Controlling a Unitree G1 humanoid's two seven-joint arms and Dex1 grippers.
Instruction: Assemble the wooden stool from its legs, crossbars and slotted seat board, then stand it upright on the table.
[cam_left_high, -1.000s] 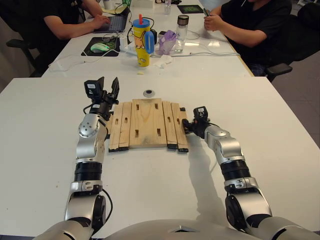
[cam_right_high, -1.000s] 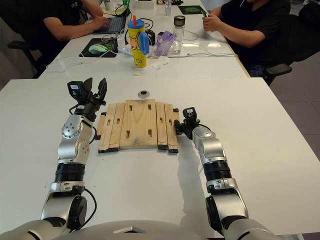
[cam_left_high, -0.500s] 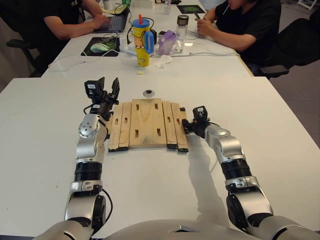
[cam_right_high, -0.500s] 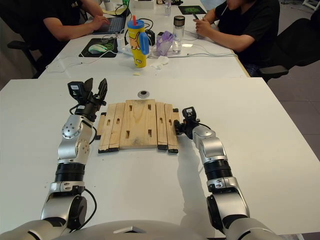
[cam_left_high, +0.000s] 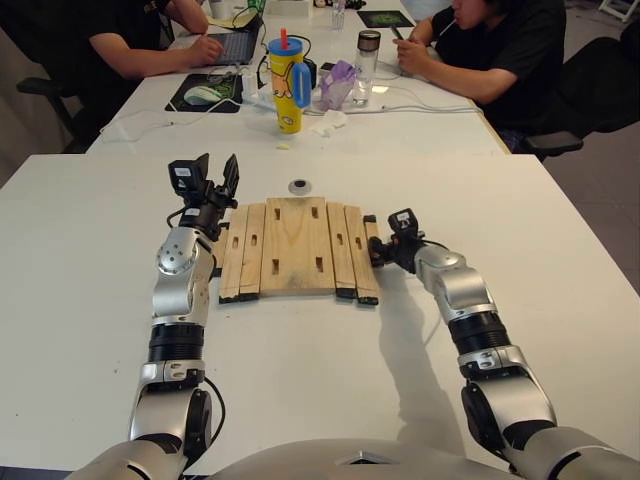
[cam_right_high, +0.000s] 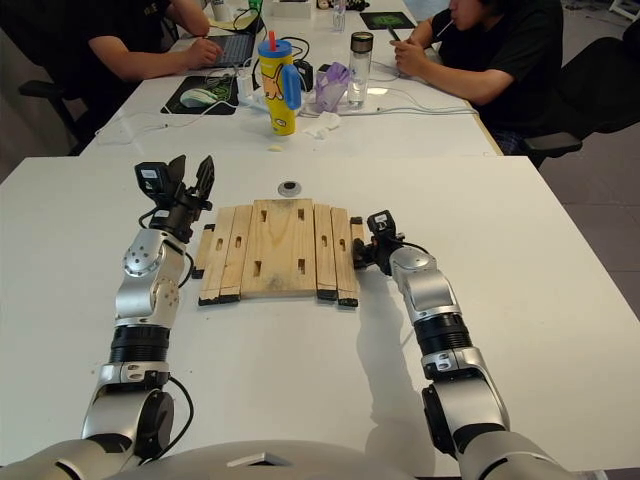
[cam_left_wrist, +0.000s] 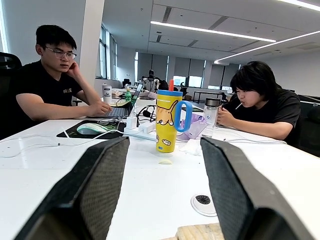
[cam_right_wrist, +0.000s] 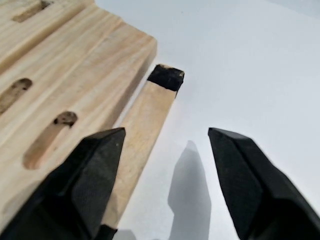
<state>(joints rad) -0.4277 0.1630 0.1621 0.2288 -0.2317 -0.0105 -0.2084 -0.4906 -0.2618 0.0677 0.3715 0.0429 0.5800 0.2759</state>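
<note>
Here my released right pincer (cam_left_high: 380, 248) sits over the thin crossbar (cam_right_wrist: 149, 117) on the planks' (cam_left_high: 290, 245) right edge, mid-frame on the counter (cam_left_high: 300, 380), its length running up-frame; my left pincer (cam_left_high: 217, 166), also released, hangs farther off, upper-left.

The slotted boards (cam_right_wrist: 75, 65) run off the picture's edge. The thin bar (cam_right_wrist: 150, 110) beside them disappears behind one of the fingers (cam_right_wrist: 85, 180).

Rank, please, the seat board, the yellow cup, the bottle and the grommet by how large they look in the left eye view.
1. seat board
2. yellow cup
3. bottle
4. grommet
The yellow cup and bottle stand farther off, so this is apparent size only.
</note>
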